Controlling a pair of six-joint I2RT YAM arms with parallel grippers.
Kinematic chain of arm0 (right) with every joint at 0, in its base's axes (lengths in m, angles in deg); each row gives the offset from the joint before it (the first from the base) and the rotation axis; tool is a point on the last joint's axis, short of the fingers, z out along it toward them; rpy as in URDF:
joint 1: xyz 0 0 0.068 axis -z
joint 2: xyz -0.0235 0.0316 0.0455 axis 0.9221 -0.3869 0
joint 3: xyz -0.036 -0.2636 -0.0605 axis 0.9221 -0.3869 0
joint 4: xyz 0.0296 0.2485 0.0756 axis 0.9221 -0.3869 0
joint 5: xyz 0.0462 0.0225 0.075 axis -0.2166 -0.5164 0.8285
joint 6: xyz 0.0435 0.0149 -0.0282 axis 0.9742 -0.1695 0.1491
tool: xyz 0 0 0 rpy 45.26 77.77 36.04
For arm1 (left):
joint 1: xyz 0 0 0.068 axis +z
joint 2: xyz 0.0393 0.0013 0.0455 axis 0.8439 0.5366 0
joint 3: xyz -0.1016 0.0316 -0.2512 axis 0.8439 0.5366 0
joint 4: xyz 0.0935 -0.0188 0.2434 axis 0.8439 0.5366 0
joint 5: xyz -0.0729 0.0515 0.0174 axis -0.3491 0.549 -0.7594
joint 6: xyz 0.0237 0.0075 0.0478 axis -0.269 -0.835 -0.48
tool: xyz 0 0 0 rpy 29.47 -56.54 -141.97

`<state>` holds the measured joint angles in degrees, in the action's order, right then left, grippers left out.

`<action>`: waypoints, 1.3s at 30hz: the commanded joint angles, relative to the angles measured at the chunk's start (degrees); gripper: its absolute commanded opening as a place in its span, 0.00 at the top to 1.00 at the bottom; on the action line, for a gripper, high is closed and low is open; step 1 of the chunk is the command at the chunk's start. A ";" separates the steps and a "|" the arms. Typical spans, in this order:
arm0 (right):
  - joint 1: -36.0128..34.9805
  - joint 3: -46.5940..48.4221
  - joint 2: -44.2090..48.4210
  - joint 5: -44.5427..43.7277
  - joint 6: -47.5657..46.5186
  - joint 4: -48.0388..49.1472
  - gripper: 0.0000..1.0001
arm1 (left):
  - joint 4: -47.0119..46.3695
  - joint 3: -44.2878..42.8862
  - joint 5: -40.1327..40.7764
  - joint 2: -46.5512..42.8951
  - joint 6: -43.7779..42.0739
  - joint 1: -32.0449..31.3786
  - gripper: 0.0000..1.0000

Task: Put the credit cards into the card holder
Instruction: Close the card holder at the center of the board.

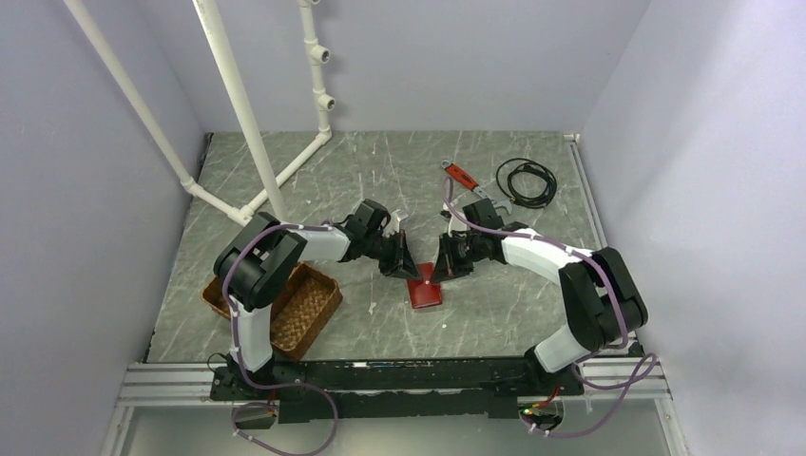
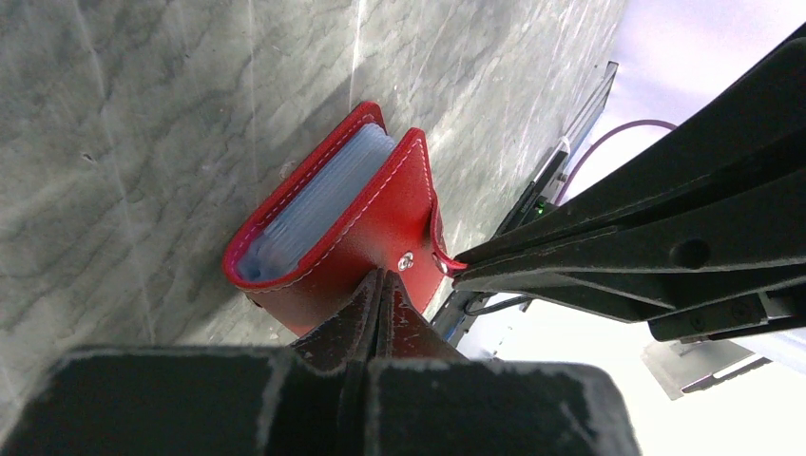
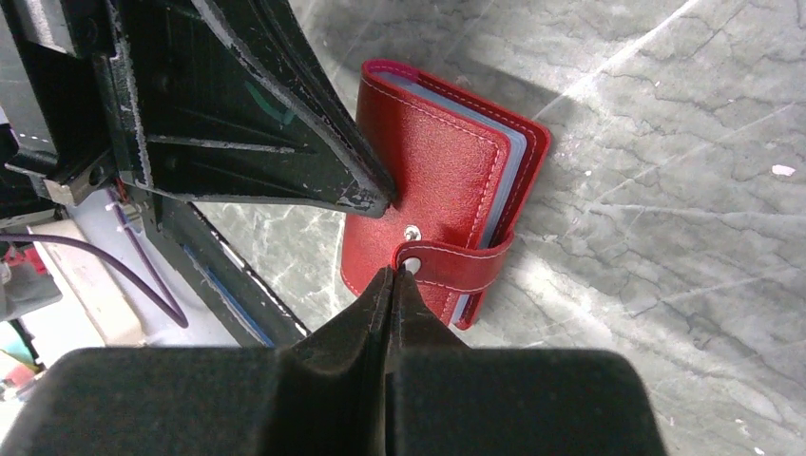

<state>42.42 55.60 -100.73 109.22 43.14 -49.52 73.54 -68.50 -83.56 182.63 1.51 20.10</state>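
Closest to the lens, the left tool (image 2: 378, 285) fills the bottom of its wrist view, its black jaws clenched flat together with nothing between them. Their tips touch the front cover of the card holder (image 2: 333, 214).

The right tool (image 3: 392, 280) is clenched the same way. Its tips rest against the free end of the holder's closing strap. Whether that strap end is pinched or only touched is hard to make out.

The card holder is a small red wallet-like case with pale stitching along its edges. It lies shut on the grey marbled bench (image 1: 380, 180), near the middle, between the two tools. A thick stack of pale clear sleeves shows along its open edges. The strap wraps round one edge, and its metal snap sits just beside a second metal stud on the cover, not over it. Whether any cards sit in the sleeves cannot be seen.

From above, both tools cover the sides of the holder's far half, and its far end shows between them. At near left, a brown wicker tray (image 1: 304, 304) is partly hidden by the left arm. Towards the back lie a red-handled wrench (image 1: 463, 177) and a coiled black cable (image 1: 526, 180). A white pipe frame (image 1: 238, 104) runs out of view at the top.
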 commanded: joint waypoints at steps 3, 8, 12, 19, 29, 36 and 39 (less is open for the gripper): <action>-0.69 2.79 -1.54 3.39 -0.70 2.64 1.00 | 3.50 -0.09 3.63 1.97 -2.43 -1.37 1.00; -1.28 2.94 -2.55 3.44 -0.66 2.92 1.00 | 3.11 -0.05 3.36 2.26 -2.23 -1.39 1.00; -1.28 2.68 -2.94 4.44 -0.03 3.97 1.00 | 3.02 -0.09 3.38 2.09 -2.10 -1.40 1.00; -1.37 3.12 -4.37 4.74 -0.06 4.11 1.00 | 2.98 -0.14 3.17 2.19 -2.02 -1.44 1.00; -1.54 4.16 -7.96 2.23 -0.43 1.00 1.00 | 3.14 -0.36 3.13 2.20 -2.18 -1.48 1.00; -1.64 4.91 -12.15 -1.43 -0.73 -2.64 1.00 | 3.28 -0.18 3.22 2.02 -2.23 -1.48 1.00; -1.72 5.36 -14.55 -2.87 -0.60 -4.25 1.00 | 3.11 -0.23 3.14 2.12 -2.19 -1.48 1.00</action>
<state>41.88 61.24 -109.80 112.82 43.49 -52.91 73.78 -68.59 -83.54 182.63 1.16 20.08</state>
